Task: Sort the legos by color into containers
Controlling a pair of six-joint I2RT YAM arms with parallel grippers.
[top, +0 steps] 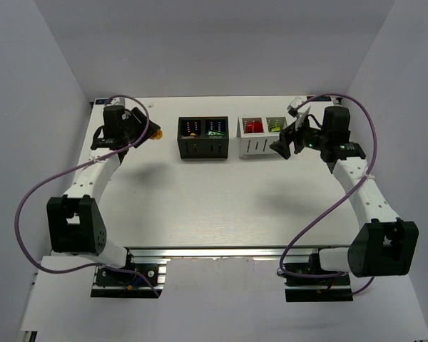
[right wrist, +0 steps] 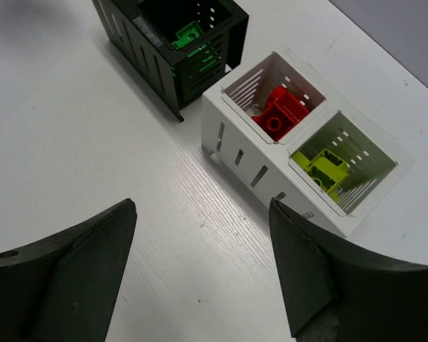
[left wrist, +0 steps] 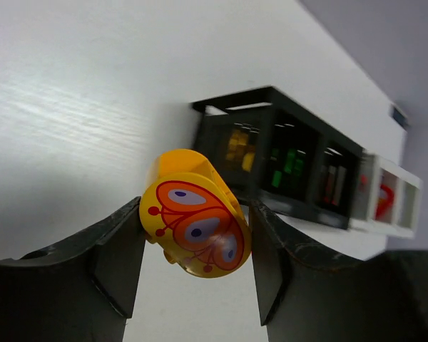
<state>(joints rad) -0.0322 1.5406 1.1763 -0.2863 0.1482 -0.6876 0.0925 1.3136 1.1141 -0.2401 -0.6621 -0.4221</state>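
My left gripper (left wrist: 196, 246) is shut on an orange-yellow rounded lego (left wrist: 196, 224) with a red butterfly print; in the top view the lego (top: 155, 134) shows at the gripper's (top: 146, 132) tip, left of the black container (top: 203, 147). The black container (left wrist: 271, 160) holds orange-yellow and green legos. The white container (right wrist: 271, 174) holds a red lego (right wrist: 278, 114) and a lime lego (right wrist: 324, 171). My right gripper (right wrist: 203, 235) is open and empty, above the table just in front of the white container (top: 260, 146). A green lego (right wrist: 189, 35) lies in the black container (right wrist: 171, 60).
The two containers stand side by side at the back middle of the table (top: 221, 206). White walls close in the left, right and back. Purple cables loop beside both arms.
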